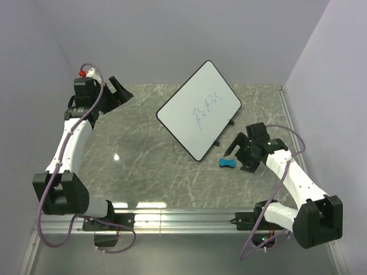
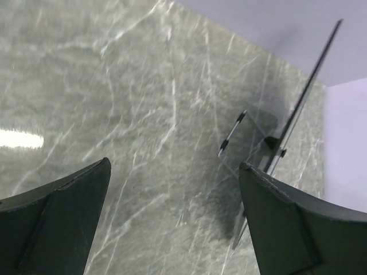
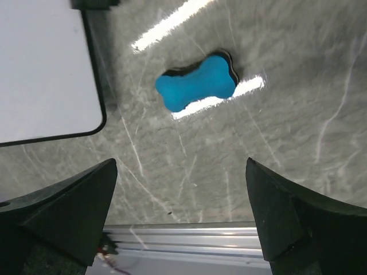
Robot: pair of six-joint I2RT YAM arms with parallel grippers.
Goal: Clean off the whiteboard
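The whiteboard (image 1: 199,109) stood propped and tilted, blue scribbles (image 1: 207,106) on its face. The eraser (image 1: 227,163) lay just beside its near corner, under the right gripper (image 1: 239,156), whose fingers were spread and empty. A finger could have clipped that corner. Wiping might have tipped the board, since the left gripper (image 1: 117,91), also spread, hung well off to the board's left.

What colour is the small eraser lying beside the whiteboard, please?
The eraser is bright blue, seen best in the right wrist view.
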